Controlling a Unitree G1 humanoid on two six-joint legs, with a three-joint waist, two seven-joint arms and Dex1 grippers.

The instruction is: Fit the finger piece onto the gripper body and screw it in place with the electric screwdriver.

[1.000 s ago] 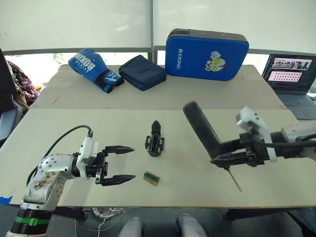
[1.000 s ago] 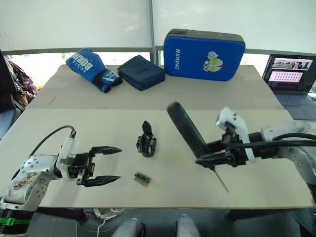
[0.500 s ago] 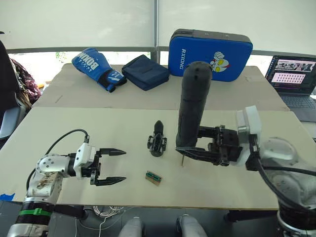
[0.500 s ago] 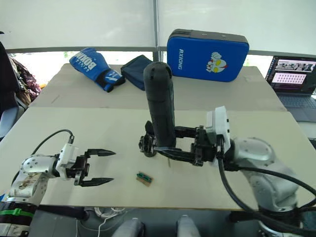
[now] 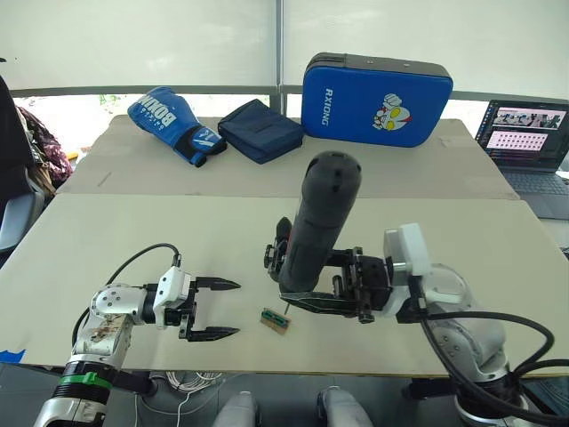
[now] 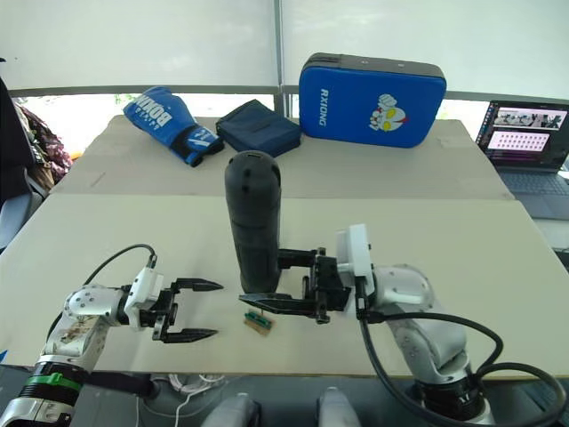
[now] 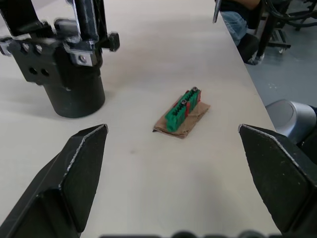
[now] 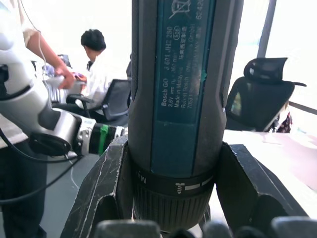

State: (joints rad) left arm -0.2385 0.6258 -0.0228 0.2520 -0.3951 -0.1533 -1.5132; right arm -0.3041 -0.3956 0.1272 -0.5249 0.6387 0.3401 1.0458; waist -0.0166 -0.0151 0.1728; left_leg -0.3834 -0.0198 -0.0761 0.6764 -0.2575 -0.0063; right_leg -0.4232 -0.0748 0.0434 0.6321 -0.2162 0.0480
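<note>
Taking the small green-topped block [image 5: 275, 319] near the front edge of the table [image 5: 124, 240] as the landmark, the scene runs like this.

To the left of the block, the left gripper [image 5: 216, 309] rests low over the table with its two black fingers spread wide and nothing between them. It points toward the block, probably waiting to steady or fetch a part once it is needed. From its wrist camera the block sits between the open fingers, well ahead of them.

Just behind the block and a little to its right stands the electric screwdriver [image 5: 316, 233], held close to upright with its rounded end up and its tip pointing down, well above the table. The right gripper [image 6: 275, 302] is clamped around its lower barrel; the wrist camera shows a finger pressed on each side of the collar. This upright hold suits driving a screw straight down, which is likely why the tool is carried this way.

The gripper body [image 5: 276, 256] sits behind the block, mostly hidden by the screwdriver, with a dark edge showing at the tool's left side. The finger piece [image 5: 282, 226] appears as a dark tip rising from the far end of the body, so it seems already set there, though whether it is properly seated cannot be told.

Far behind the block, at the back of the table, lie a blue boxing glove [image 5: 171, 124], a dark blue pouch [image 5: 259, 130] and a blue pad [image 5: 377, 87]. A laptop [image 5: 526, 142] sits far to the right.
</note>
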